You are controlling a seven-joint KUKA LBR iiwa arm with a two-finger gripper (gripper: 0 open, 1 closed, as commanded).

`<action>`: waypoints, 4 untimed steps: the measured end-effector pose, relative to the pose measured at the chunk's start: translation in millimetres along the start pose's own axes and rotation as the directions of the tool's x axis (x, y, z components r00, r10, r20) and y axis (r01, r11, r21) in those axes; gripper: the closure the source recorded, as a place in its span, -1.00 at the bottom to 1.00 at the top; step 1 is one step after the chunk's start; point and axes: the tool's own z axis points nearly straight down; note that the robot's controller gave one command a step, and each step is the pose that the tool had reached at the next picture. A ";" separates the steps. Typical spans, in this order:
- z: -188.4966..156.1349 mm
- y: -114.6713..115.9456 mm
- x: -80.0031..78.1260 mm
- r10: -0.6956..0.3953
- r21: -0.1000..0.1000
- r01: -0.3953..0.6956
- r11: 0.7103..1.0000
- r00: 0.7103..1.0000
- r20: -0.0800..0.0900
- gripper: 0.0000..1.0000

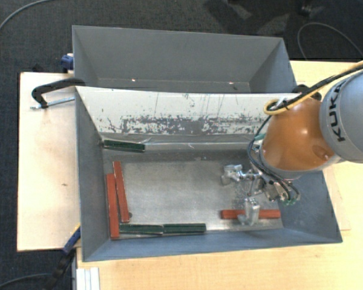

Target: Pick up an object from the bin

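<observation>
Pincer is down over the flat red bar; clenched or released, cannot tell. Risk: the bin wall just beside the bar crowds the grasp, so the thin bar may slip.

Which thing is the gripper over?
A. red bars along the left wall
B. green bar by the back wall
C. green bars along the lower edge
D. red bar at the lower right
D: the gripper is right above the red bar lying at the lower right.
</observation>
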 end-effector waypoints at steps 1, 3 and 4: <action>-0.6 2.6 -0.8 -0.002 -0.002 0.002 1.000 1.000 0.000 1.00; -10.5 -53.4 25.2 -0.210 0.000 0.210 0.978 0.978 0.000 -1.00; -10.5 -51.8 24.7 -0.212 -0.002 0.212 0.977 0.977 0.000 1.00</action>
